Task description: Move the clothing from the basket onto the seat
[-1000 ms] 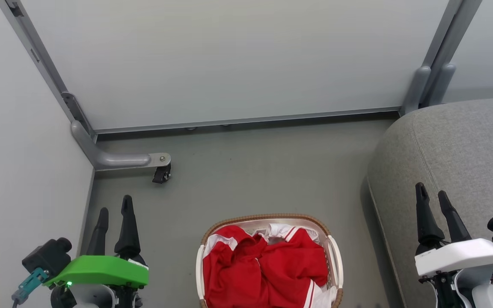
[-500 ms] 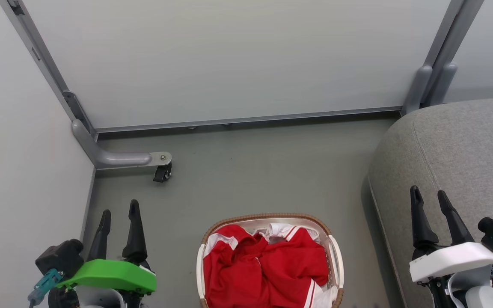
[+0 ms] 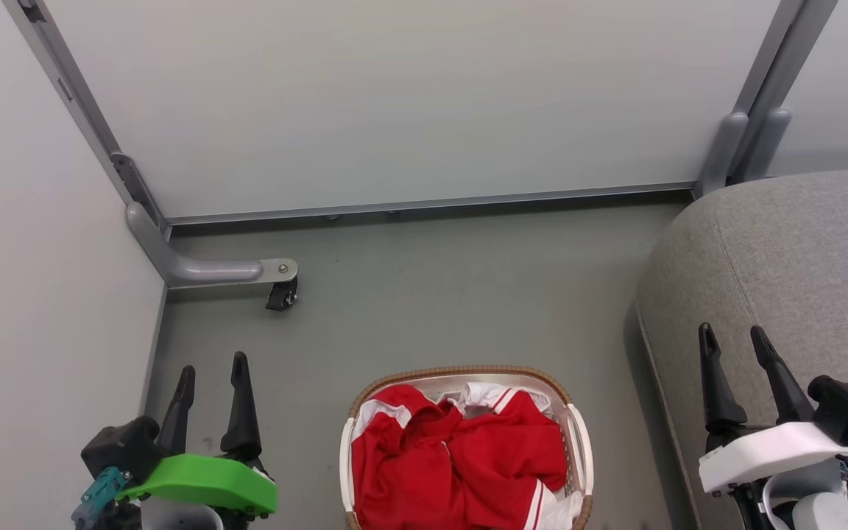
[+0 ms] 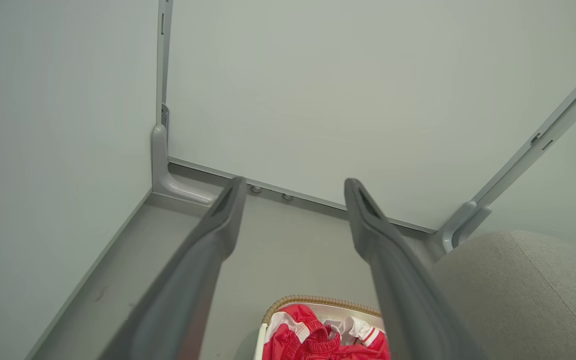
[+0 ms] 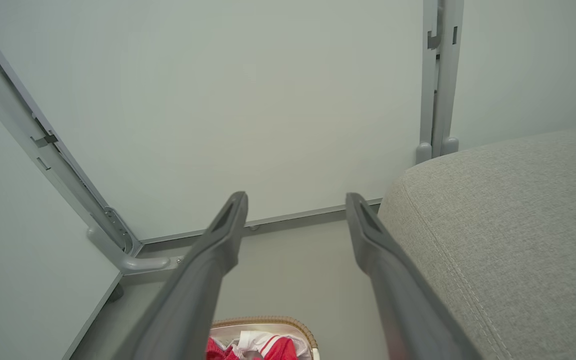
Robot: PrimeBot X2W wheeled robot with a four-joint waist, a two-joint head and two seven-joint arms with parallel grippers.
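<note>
Between left tool [image 3: 213,366] and right tool [image 3: 731,330], clothing [image 3: 461,464]

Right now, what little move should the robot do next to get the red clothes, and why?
Probably swing the right gripper left and down over the clothing. The red heap lies untouched in the basket. That gripper is open and empty, and it hangs over the edge of the seat, where the clothes must go.

Grey-green floor [image 3: 431,294], bounded by pale wall panels [image 3: 394,110]. The basket [image 3: 461,372] stands on it at bottom centre. The seat [image 3: 785,258] rests to the right, near but apart. A black caster [image 3: 280,297] under a grey bracket foot [image 3: 210,274] touches down at the left.
</note>
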